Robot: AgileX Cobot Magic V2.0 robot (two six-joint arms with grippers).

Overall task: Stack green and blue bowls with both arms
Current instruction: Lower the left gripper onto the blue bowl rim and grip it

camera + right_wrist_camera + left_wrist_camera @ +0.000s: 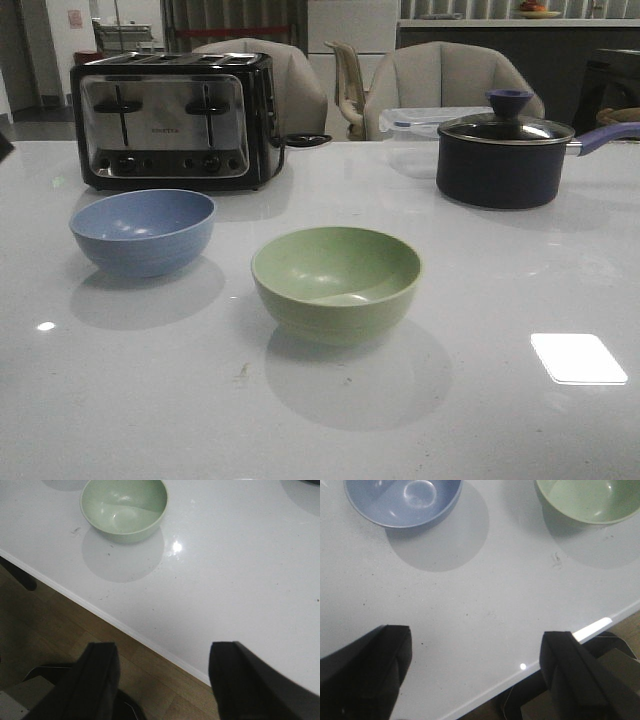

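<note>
Nearest the front camera we see bare worktop (320, 430), then the green bowl (336, 283) and, to its left and a little farther back, the blue bowl (143, 230). Both stand upright and empty, well apart, neither resting in the other. Behind them stand a toaster (172, 118) and a lidded saucepan (505, 150).

We judge that none of the task is done: the 2 bowls lie separate and only the tip of an arm shows in the front view.

Our left end effector (475, 675) hangs over the near edge of the worktop, its fingers (365, 675) spread wide with nothing between them; both bowls sit beyond it, untouched. Our right end effector (162, 680) is partly open and empty, poised over the floor just off the worktop edge, with the green bowl ahead of it.

What remains, as we read it, is everything: reach in, take 1 bowl by its rim, lift it, and set it inside the other.
</note>
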